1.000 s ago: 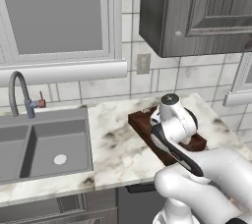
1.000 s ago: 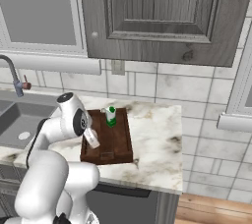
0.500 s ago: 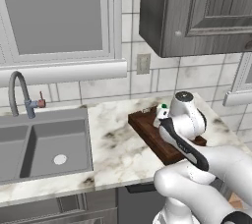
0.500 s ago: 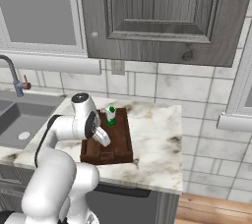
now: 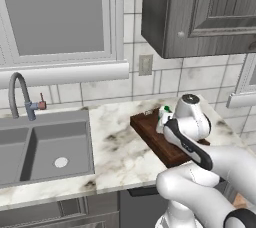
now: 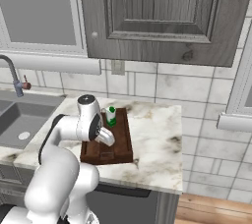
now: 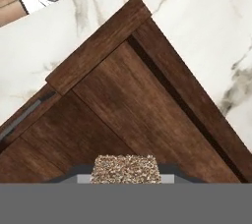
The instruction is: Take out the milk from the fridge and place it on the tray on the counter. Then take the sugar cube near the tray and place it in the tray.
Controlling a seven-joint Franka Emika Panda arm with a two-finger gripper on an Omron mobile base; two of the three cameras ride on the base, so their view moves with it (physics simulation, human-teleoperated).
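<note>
The dark brown tray (image 6: 123, 144) lies on the marbled counter (image 6: 157, 134), right of the sink. The milk (image 6: 111, 115), a small green and white carton, stands upright at the tray's far end (image 5: 164, 118). My gripper (image 7: 126, 175) hangs low over the tray's wooden floor (image 7: 123, 110), near a corner, shut on the sugar cube (image 7: 126, 168), a speckled tan block. In the base views my arm bends over the tray (image 5: 150, 131) and hides the fingers. The fridge is out of view.
A grey sink (image 5: 45, 147) with a curved faucet (image 5: 17, 92) sits left of the tray. Dark grey wall cabinets (image 6: 152, 12) hang above the counter (image 5: 115, 142). The counter's right end (image 6: 172, 179) drops off to a wooden floor.
My arm has swung to the right and further over the tray, still carrying the sugar cube. The milk and tray have not moved.
</note>
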